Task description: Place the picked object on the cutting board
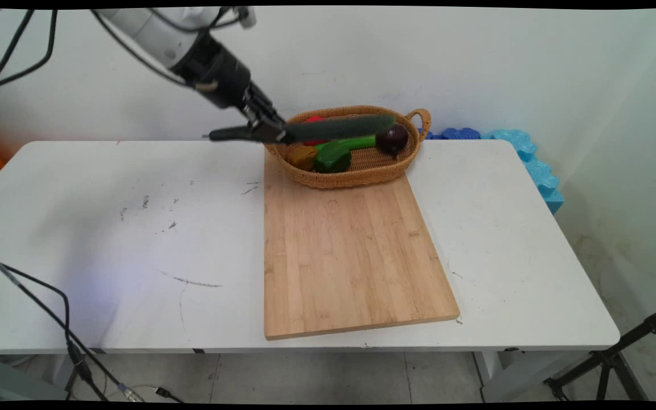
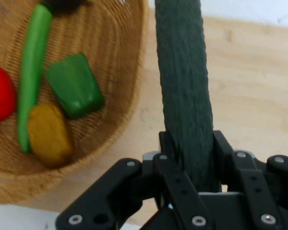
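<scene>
White table (image 1: 106,239), bamboo cutting board (image 1: 351,256) at centre, wicker basket (image 1: 356,176) on its far end. Gripper (image 1: 274,134) is clamped on a dark green cucumber (image 1: 342,128), held level above the basket; pepper (image 2: 76,85), tomato (image 2: 0,99) and potato (image 2: 49,134) lie inside.

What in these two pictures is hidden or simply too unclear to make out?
- Dark cucumber: its far end is cut off by the hand view's top edge; its near end sits between the gripper fingers.
- Red item in the basket: mostly behind the cucumber in the main view, cut by the left edge in the hand view.
- Dark purple item: only a sliver shows in the hand view.
</scene>
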You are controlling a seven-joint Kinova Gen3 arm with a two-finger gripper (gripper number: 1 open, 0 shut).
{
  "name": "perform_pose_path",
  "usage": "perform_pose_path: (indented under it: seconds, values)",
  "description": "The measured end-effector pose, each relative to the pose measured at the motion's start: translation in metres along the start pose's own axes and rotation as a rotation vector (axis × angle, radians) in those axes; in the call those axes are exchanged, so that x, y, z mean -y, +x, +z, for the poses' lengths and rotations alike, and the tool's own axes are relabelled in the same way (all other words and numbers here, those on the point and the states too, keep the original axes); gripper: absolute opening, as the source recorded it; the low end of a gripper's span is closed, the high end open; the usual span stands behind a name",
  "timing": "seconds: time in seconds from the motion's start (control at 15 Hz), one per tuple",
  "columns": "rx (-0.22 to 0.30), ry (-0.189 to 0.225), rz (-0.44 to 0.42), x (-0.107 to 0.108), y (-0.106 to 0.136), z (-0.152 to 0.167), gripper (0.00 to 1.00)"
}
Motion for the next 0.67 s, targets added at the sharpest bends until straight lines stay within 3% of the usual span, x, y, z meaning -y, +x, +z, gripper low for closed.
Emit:
perform_pose_path:
  seconds: [0.67]
  values:
    - [0.051, -0.060, 0.060, -0.021, -0.069, 0.062, 0.00]
